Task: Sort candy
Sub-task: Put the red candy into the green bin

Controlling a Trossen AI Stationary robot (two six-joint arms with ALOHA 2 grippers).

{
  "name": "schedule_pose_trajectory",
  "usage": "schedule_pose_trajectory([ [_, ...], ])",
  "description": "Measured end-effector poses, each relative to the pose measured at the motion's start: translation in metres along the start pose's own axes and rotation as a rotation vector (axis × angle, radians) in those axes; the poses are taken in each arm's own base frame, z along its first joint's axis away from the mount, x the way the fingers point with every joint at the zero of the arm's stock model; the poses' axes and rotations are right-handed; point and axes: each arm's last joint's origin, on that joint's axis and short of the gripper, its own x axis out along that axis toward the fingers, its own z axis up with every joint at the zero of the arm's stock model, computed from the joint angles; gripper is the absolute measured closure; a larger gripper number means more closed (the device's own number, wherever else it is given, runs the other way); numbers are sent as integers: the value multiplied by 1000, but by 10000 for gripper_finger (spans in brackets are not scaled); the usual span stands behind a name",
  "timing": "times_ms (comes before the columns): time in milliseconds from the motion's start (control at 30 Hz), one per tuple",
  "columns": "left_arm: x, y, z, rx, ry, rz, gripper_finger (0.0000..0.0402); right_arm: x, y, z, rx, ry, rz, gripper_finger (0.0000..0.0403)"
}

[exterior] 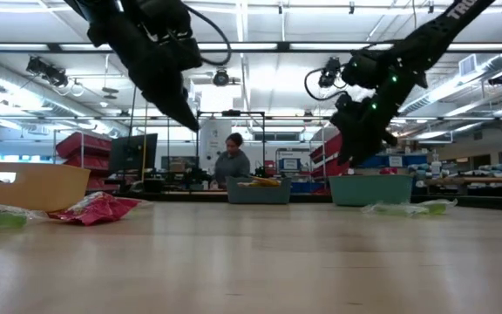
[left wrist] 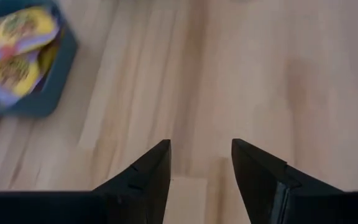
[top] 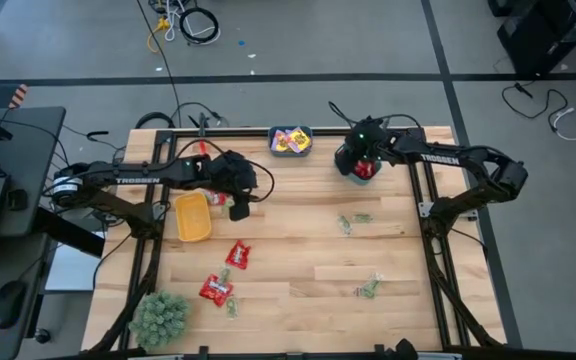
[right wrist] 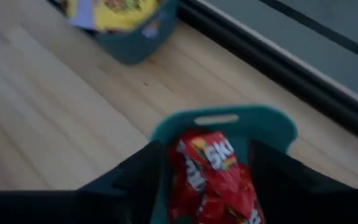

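Note:
Red candy packets [right wrist: 213, 180] lie in a teal bin [right wrist: 272, 127] at the table's far right. My right gripper [right wrist: 207, 180] hovers open just over them, one finger on either side of the pile; whether it touches a packet I cannot tell. Yellow packets [top: 290, 140] fill a second teal bin [top: 305, 130] at the far middle. Loose on the table lie red packets [top: 237, 253], [top: 216, 289] and small pale green pieces [top: 353, 220], [top: 370, 288]. My left gripper [left wrist: 201, 168] hangs open above bare wood right of the yellow bin [top: 192, 215], with nothing between its fingers.
A green fuzzy plant ball [top: 158, 318] sits at the near left corner. The black frame rails [top: 426, 200] run along the table's sides. Bare wood lies across the table's middle and near right. A person [exterior: 232, 161] stands in the room beyond the far edge.

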Motion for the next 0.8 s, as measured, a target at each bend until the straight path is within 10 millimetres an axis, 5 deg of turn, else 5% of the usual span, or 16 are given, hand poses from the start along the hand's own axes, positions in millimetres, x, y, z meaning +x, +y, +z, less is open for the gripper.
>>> schedule_pose_trajectory([
  [100, 0, 0, -6, -27, 68, 23, 230, -9, 10, 12, -27, 6, 17, 163],
  [200, -1, -1, -14, -51, 146, 20, 231, -15, 22, 14, -91, 30, 41, 189],
  [433, -4, 4, -27, -137, 276, 32, 308, -22, 55, 2, -252, 67, 115, 382],
  [600, -5, 16, -39, -224, 352, 83, 390, -28, 79, -8, -321, 67, 173, 387],
  [800, 6, 39, -60, -402, 446, 148, 365, -34, 100, -12, -364, 14, 220, 398],
])
